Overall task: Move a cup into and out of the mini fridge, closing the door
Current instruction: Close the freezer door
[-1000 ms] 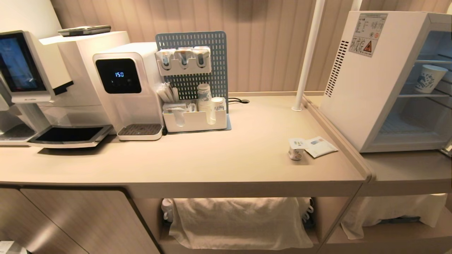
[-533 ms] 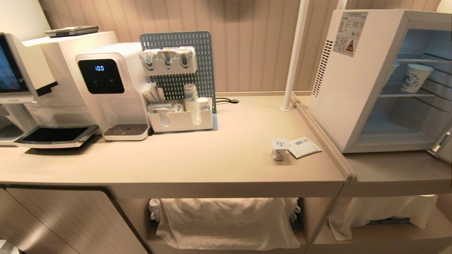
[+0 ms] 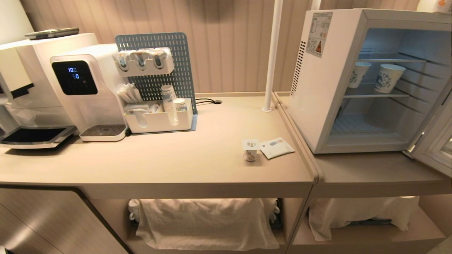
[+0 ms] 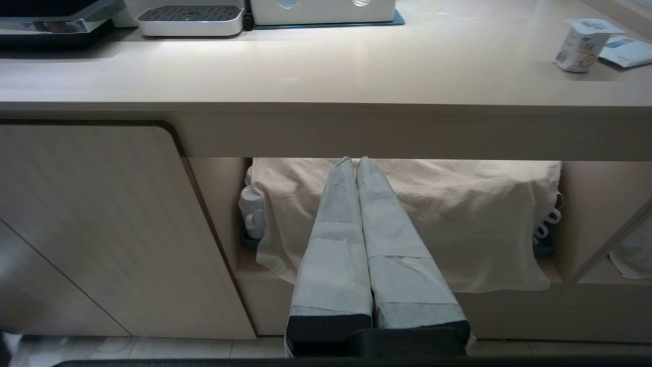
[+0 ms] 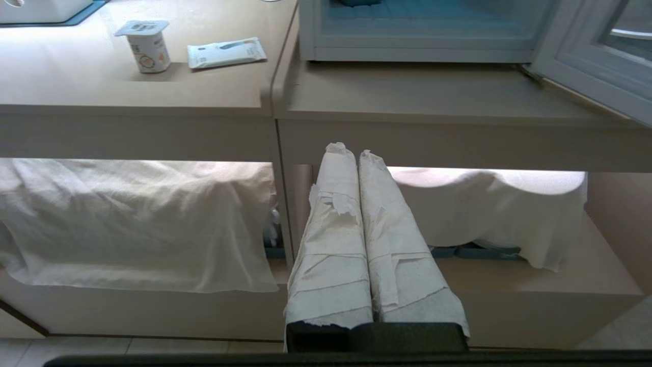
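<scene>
My left gripper hangs below the counter edge, its wrapped fingers pressed together on nothing, pointing at the cloth-draped shelf underneath. My right gripper sits the same way, clenched and empty, low in front of the seam between the two counters.

The cup stands upright on the beige counter, near its right-hand raised lip and back from the front edge, with a flat white packet just beside it. Broad bare counter lies to its left.

The mini fridge rests on the lower adjoining counter, its mouth wide open. The door swings out to the right, cut off by the frame edge, so its lettering is out of sight. On the lower wire shelf stand two patterned paper cups; something dark sits on the fridge floor, partly in view.

A white cloth hides whatever sits in the under-counter shelf. Far left, a white organiser bin holds stacked cups and sachets I cannot make out.
</scene>
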